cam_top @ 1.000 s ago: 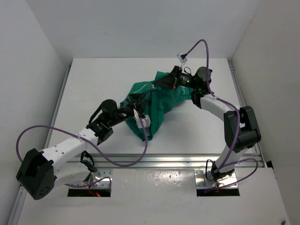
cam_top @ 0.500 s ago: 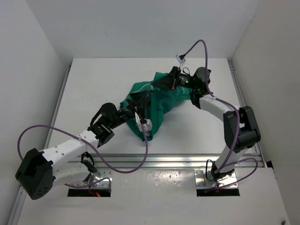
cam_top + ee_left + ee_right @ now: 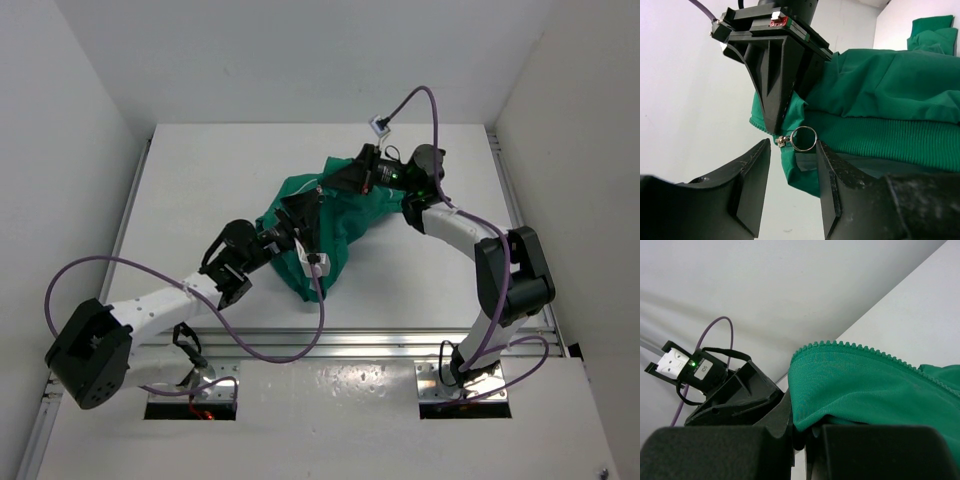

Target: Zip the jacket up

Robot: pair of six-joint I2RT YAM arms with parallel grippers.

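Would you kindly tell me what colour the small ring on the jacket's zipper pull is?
The ring is silver, bare metal; it shows best in the left wrist view.

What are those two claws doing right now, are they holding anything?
The left gripper is open, with the zipper pull ring at its fingertips, not gripped.
The right gripper is closed on the jacket edge.

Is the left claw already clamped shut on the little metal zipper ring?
No, the left claw stands open, and the ring at the jacket edge sits unpinched between its spread fingertips.
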